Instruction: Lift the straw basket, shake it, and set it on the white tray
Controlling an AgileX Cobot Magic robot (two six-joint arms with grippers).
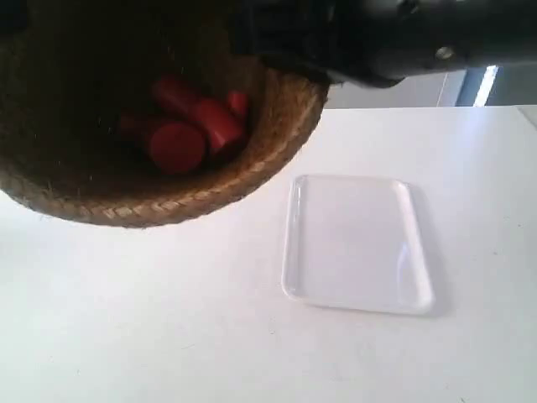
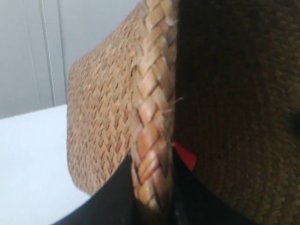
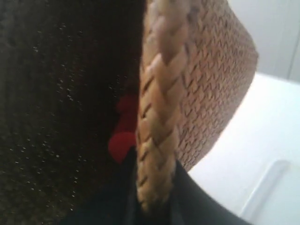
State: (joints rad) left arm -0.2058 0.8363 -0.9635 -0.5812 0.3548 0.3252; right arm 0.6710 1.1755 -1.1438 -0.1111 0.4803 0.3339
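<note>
While both jaws pinch the straw basket [image 1: 126,180] rim, we hold it aloft | white tray [image 1: 357,243] lies lower right of frame, apart.

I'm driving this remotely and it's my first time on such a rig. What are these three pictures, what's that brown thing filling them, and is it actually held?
The machine has two arms, each ending in a claw with a camera on its wrist. One picture comes from a camera off the arms; the other two are the wrist cameras, looking along each claw.

The brown thing is a straw basket, raised close to the outside camera, so you look into it: red cylinders lie inside. The dark shape at the top is part of an arm.

In each wrist view, black fingers sit either side of the braided rim: the left claw and the right claw both pinch it, one finger inside, one outside. So yes, it is held by both.

On the white table lies a white tray, with nothing on it.
</note>
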